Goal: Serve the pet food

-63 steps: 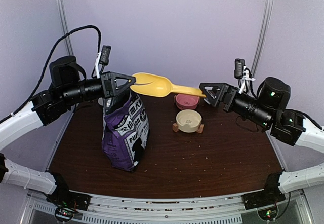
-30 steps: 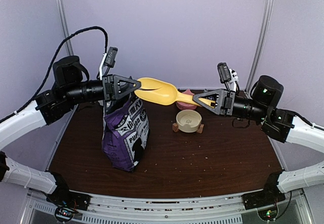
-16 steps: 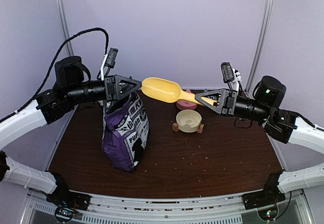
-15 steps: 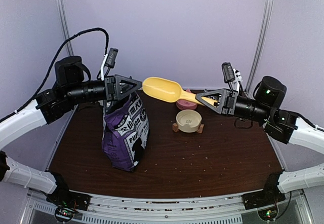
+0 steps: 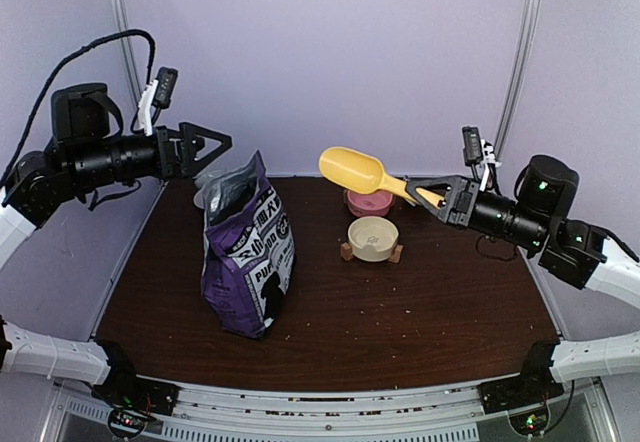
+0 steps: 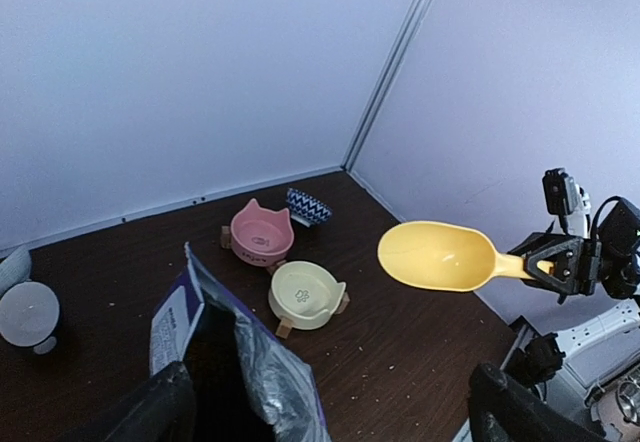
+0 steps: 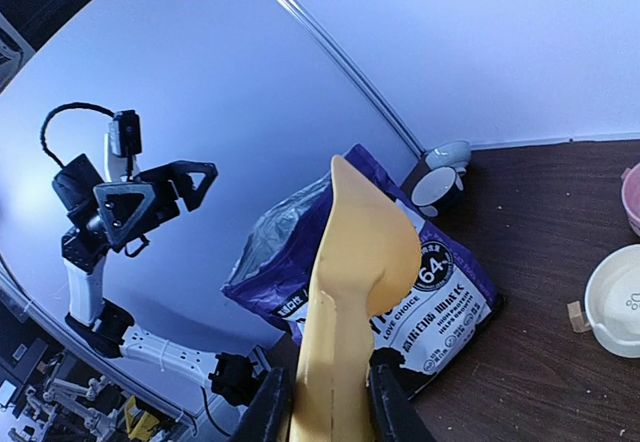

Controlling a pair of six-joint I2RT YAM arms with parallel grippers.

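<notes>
Pinching the scoop [image 5: 362, 171] by the end of its handle, the right gripper [image 5: 432, 195] holds it in the air on the right side of the scene. In the right wrist view, both fingers [image 7: 273, 409] press against the handle's sides. The scoop points left, and its hollow faces sideways. From the top view it hangs over the pink bowl [image 5: 369, 202], and in the left wrist view its hollow shows only bare yellow plastic.

The left gripper [image 5: 222, 144] is raised at far left with its jaws spread as wide as they go, touching nothing. It sits above and to the left of the bag [image 5: 247, 254]. Its fingers [image 6: 140, 414] stand far apart at the bottom corners of its own camera view, with the bag's open mouth between them.

The bag of pet food stands upright on the left half of the table [image 5: 440, 312], its top open and crumpled. The kibble inside cannot be seen in the dark opening. Small specks lie scattered over the tabletop.

The cream bowl [image 5: 373, 238] sits just in front of the pink one, right of the bag, and a blue patterned bowl [image 6: 308, 205] lies behind them.
</notes>
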